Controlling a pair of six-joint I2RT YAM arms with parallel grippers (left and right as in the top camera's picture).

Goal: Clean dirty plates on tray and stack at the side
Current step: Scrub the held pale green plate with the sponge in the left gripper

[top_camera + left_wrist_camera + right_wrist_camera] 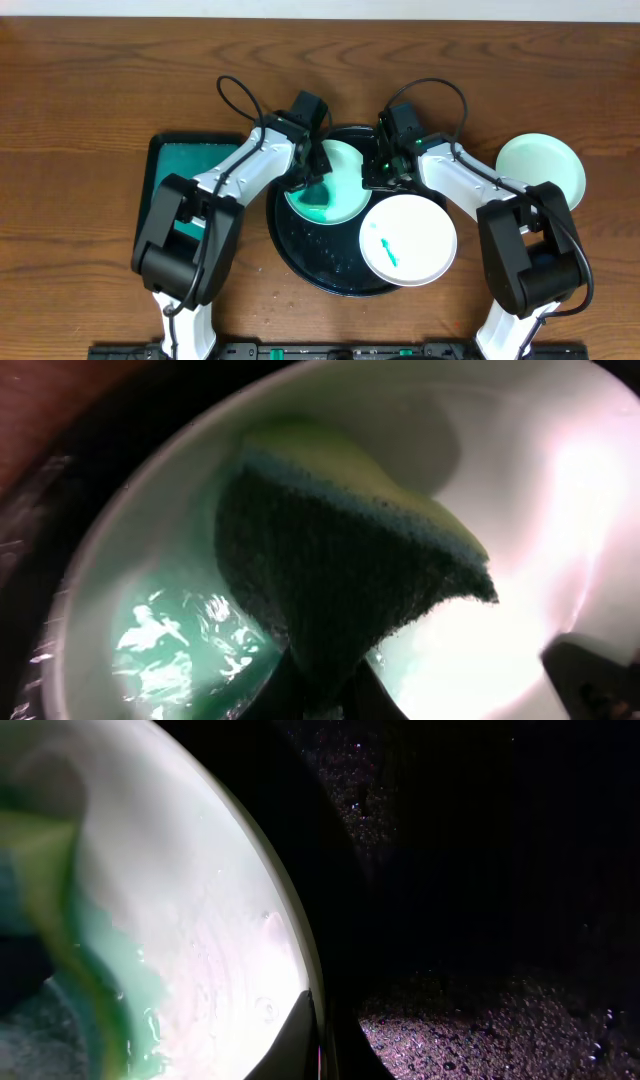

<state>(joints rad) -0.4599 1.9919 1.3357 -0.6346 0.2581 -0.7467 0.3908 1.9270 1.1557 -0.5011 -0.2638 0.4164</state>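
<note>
A large round black tray (300,262) sits mid-table. A pale-mint plate (345,170) with teal smears lies on its far part. My left gripper (312,185) is shut on a green-and-yellow sponge (350,560) that presses on this plate (520,490). My right gripper (385,178) is shut on the plate's right rim (315,990). A second white plate (420,235) with a small teal smear lies at the tray's front right. A third, clean pale-mint plate (540,165) rests on the table at the right.
A rectangular black tray with teal inside (185,165) stands left of the round tray, under the left arm. The round tray's wet black floor (500,1020) shows in the right wrist view. Both arms' cables arch over the tray's far side.
</note>
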